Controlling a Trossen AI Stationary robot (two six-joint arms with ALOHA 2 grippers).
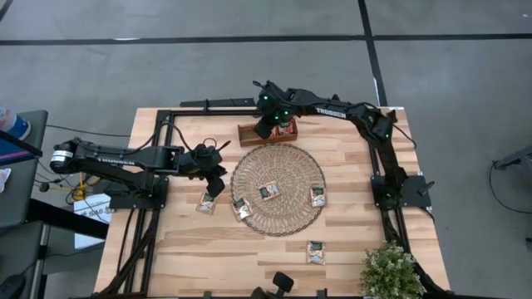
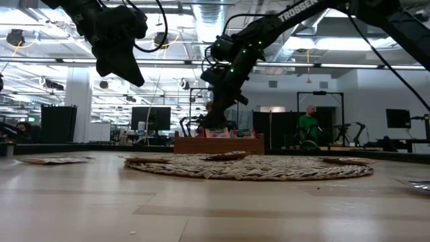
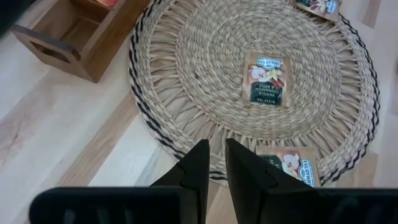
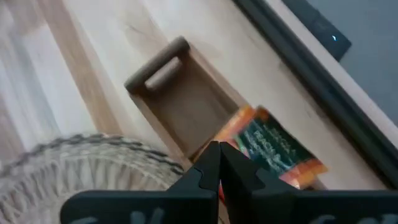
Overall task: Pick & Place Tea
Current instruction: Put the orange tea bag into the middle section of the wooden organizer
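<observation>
Right gripper (image 1: 275, 124) was over the brown wooden compartment tray (image 1: 249, 134) at the far edge of the light wooden slatted table (image 1: 349, 241), just beyond the large round woven straw mat (image 1: 278, 218). In the right wrist view its two dark fingers (image 4: 208, 167) were pressed together with almost no gap between the tips. An orange tea sachet with a dark green patch (image 4: 268, 149) lay tilted in the tray just past the fingertips; I could not tell whether the tips actually pinched its edge. The tray compartment at the handle end (image 4: 186, 102) showed bare wood.

Left gripper (image 1: 215, 178) hung above the table at the left rim of the mat. In the left wrist view its fingers (image 3: 200, 171) stood close together, a narrow slit between them, nothing held.

Sachets on the mat: one pale brown sachet with a dark green patch near the centre (image 1: 269, 191), one at the near-left rim (image 1: 242, 208), one at the right rim (image 1: 317, 197). The left wrist view showed the central one lying flat, printed face up (image 3: 267, 78), and the near-left one partly hidden behind the fingers (image 3: 289, 168).

Sachets off the mat, on bare table: one just left of the mat (image 1: 206, 203), below the left gripper; one near the front edge, right of centre (image 1: 315, 252).

A small green potted plant (image 1: 389, 270) stood at the near right corner. In the low view a person in a green top (image 2: 308, 125) was in the room far behind the table.
</observation>
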